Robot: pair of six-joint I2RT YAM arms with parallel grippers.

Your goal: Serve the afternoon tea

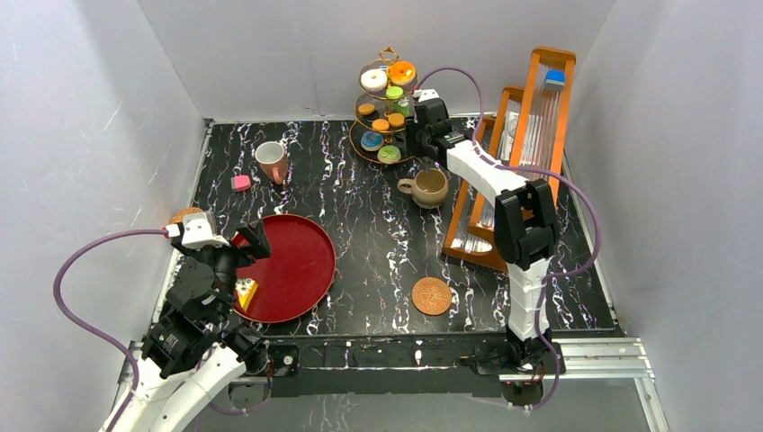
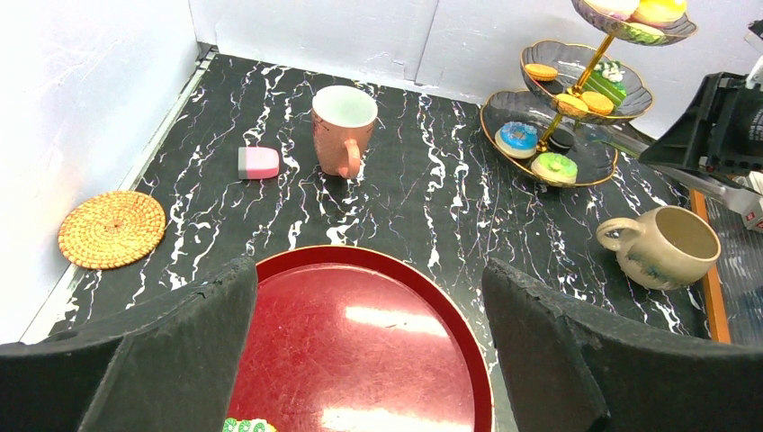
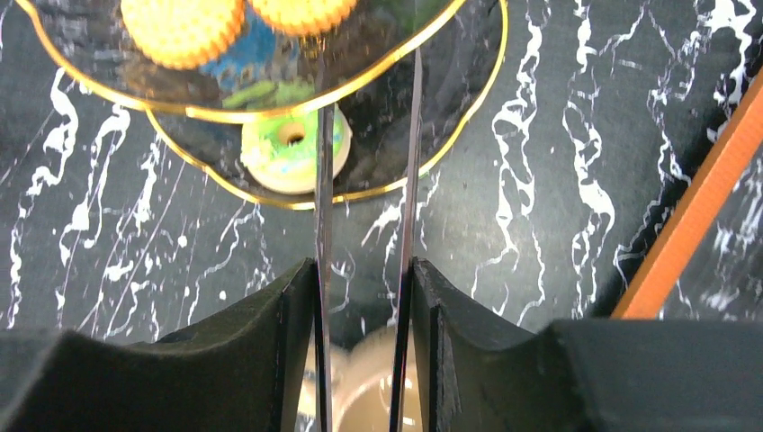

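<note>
The gold three-tier stand [image 1: 387,99] at the back carries several toy pastries. My right gripper [image 3: 363,270] is shut on the black tongs [image 3: 324,207], whose two thin blades reach forward over the stand's bottom tier [image 3: 450,135]. The left blade crosses the right edge of a green donut [image 3: 279,153]. The beige mug [image 1: 428,187] stands below that arm. My left gripper [image 2: 369,297] hangs open over the red tray [image 2: 450,315], holding nothing. A pinkish mug with a white inside [image 2: 342,126] stands upright at the back left, with a pink pastry [image 2: 258,163] beside it.
One woven coaster [image 1: 431,295] lies near the front centre and another [image 2: 112,229] by the left wall. A yellow cake slice [image 1: 245,292] rests on the tray's near left. An orange wooden rack [image 1: 526,135] fills the right side, close to the right arm.
</note>
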